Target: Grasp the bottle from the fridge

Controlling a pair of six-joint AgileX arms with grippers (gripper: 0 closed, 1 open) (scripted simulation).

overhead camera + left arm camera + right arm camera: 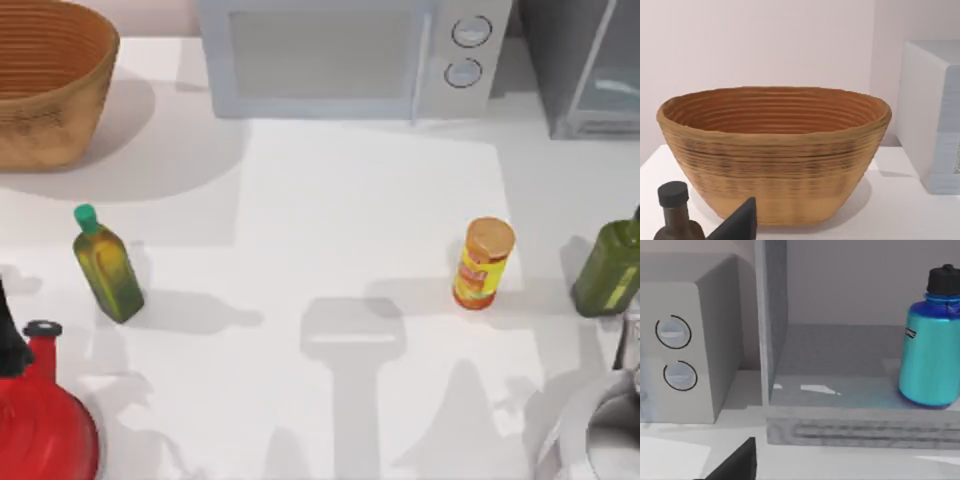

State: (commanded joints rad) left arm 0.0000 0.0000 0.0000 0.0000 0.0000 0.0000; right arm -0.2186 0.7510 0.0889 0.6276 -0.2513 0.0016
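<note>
Right gripper [732,462]: a dark fingertip shows at the edge of the right wrist view, facing the fridge opening; how far the fingers are spread cannot be told, and nothing is seen in its hold.
Bottle [932,352]: blue with a black cap, standing upright on the fridge's inner floor, at the far side from the microwave.
Fridge [771,315]: dark grey box at the top view's far right corner [585,70]; interior open to the right wrist camera, its grey side wall standing just beside the microwave.
Microwave [340,60]: light grey, two round dials, at the back of the table next to the fridge.
Left gripper [740,222]: a dark fingertip low in the left wrist view, facing the basket; its spread cannot be told.
Basket [50,90]: woven, brown, at the back left corner.
Olive bottle [107,265]: yellow-green with a green cap, upright on the left side.
Orange can [485,263]: upright, right of centre.
Dark green bottle [608,265]: at the right edge, near the can.
Red kettle [40,415]: front left corner.
</note>
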